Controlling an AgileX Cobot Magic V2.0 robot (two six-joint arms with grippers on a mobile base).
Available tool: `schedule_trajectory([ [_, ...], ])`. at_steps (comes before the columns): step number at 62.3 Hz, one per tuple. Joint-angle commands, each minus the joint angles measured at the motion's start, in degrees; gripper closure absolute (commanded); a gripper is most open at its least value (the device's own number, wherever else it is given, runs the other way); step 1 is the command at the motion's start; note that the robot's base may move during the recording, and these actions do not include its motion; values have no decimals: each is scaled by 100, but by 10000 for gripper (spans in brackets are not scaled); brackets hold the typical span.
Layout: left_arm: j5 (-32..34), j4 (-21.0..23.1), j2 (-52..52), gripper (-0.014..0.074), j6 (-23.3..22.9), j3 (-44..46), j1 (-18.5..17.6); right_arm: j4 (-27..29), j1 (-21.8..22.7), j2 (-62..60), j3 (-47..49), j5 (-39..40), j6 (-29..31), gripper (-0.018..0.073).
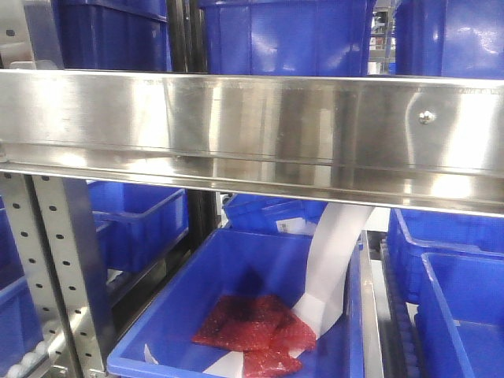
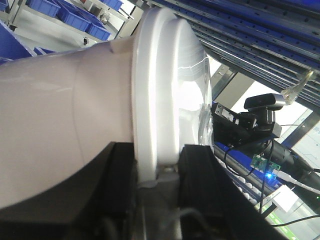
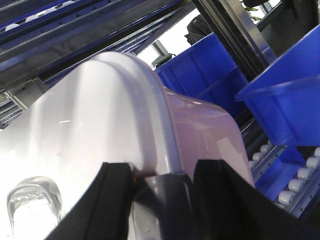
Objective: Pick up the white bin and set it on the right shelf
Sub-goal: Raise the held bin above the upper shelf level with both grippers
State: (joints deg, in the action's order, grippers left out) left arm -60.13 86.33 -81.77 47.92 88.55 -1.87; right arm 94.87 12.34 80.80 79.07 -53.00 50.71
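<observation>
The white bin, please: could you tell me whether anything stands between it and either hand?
Nothing visible does. The left hand straddles the rim of the white bin, with one finger on each side. The right hand grips the rim the same way in its own wrist view.

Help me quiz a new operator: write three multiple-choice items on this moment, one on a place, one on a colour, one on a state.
1. Where do the red packets lie?
A) in the blue bin under the right shelf
B) on the shelf's rail
C) on the floor

2. The body of the white bin, below its lid, is:
A) pale pink
B) blue
C) black

3. The left gripper is:
A) open in free air
B) shut on the white bin's rim
C) out of view

Answers: 1 A, the front view shows them on that bin's bottom; 2 A, the right wrist view shows the pinkish wall; 3 B, its fingers sit on either side of the rim.
</observation>
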Motion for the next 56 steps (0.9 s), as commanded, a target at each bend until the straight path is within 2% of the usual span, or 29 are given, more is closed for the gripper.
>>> schedule_trajectory([
  [1, -1454, 481, 205, 713, 158, 183, -335, 666, -276, -317, 272, -1504, 8, 500],
  [13, -1394, 592, 205, 713, 158, 183, -335, 807, -276, -317, 272, -1548, -58, 500],
  [20, -1025, 474, 205, 713, 158, 183, -335, 796, -276, -281, 272, -1512, -735, 500],
  [25, -566, 411, 205, 713, 158, 183, -335, 795, -276, -179, 272, -1431, -969, 500],
  [35, 255, 218, 65, 713, 158, 183, -335, 740, -276, 121, 272, -1410, -981, 500],
  [56, 446, 229, -983, 713, 182, 183, -335, 630, -276, 809, 272, -1425, -792, 500],
])
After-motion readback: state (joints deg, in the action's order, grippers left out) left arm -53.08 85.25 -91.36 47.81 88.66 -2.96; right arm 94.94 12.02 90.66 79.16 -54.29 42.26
